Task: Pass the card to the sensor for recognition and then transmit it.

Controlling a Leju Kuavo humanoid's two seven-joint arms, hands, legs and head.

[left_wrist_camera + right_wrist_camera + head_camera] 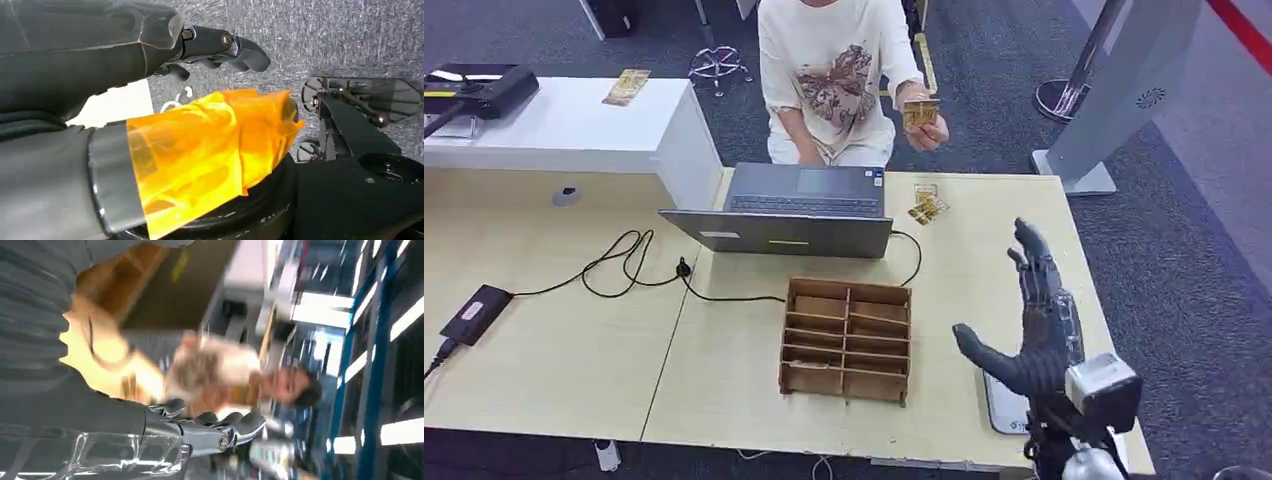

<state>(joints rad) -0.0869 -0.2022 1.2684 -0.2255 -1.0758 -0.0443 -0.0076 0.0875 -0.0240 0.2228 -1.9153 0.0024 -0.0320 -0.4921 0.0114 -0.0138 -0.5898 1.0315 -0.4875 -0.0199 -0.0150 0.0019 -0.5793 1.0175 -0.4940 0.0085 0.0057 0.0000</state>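
Head view: right hand [1032, 320] raised at lower right of frame above the surface [554, 340], fingers [1030, 262] spread apart and pointing up-frame, thumb out to the left, nothing in it. A white flat device [1001, 405] lies on the surface edge under the hand, mostly hidden by it.

A person [834, 75] stands at top centre behind the surface and holds one card [920, 112] up in a hand [934, 128], above the far edge, well apart from the right hand. More cards [925, 207] lie on the surface upper right of centre, just right of the laptop [796, 208]. Another card [626, 87] lies on the white counter [564, 125] at upper left, near a black device [479, 88] on that counter.

A wooden compartment box [847, 338] sits in the centre-bottom area, in front of the laptop. A black cable [629, 262] loops across the left half toward a small black box [476, 313] at far left.

Left wrist view: left hand [150, 55] hangs over grey carpet [340, 35], dark fingers [240, 50] extended with nothing between them; orange film [210, 155] wraps the thumb.

Right wrist view: blurred; right hand fingers [220, 430] extended, empty, the person beyond them.
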